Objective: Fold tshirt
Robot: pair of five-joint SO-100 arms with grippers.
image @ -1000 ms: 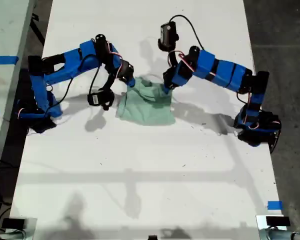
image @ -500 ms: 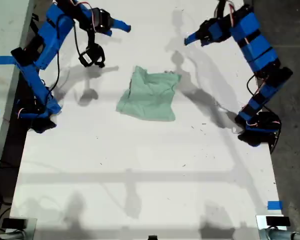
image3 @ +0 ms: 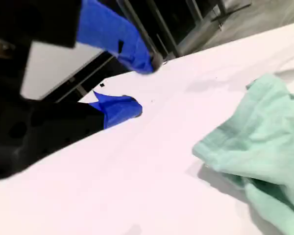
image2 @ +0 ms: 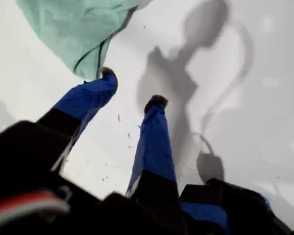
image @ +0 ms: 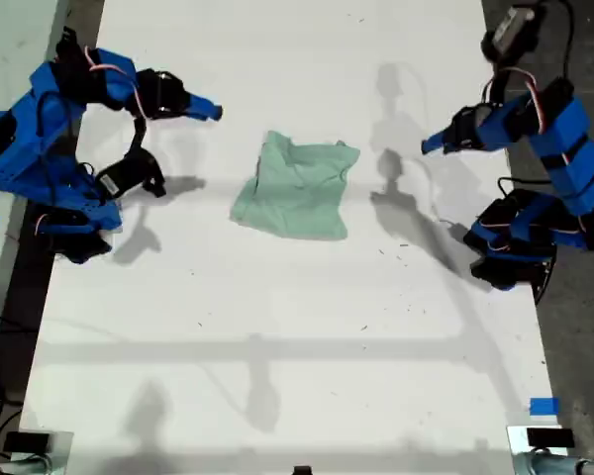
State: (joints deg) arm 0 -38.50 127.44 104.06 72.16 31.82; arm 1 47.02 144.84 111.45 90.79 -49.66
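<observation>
**Both arms backed off, shirt released**

Since half a second ago both arms have swung further out toward the table sides; the tshirt [image: 297, 188] hasn't shifted. It lies as a rumpled, roughly square bundle mid-table, well apart from both grippers. My first gripper [image2: 132, 87] has jaws spread and empty; my second gripper [image3: 144, 84] likewise. Looks like a post-fold retreat. If another fold is wanted, both need to re-approach and pinch two corners of one edge.
</observation>
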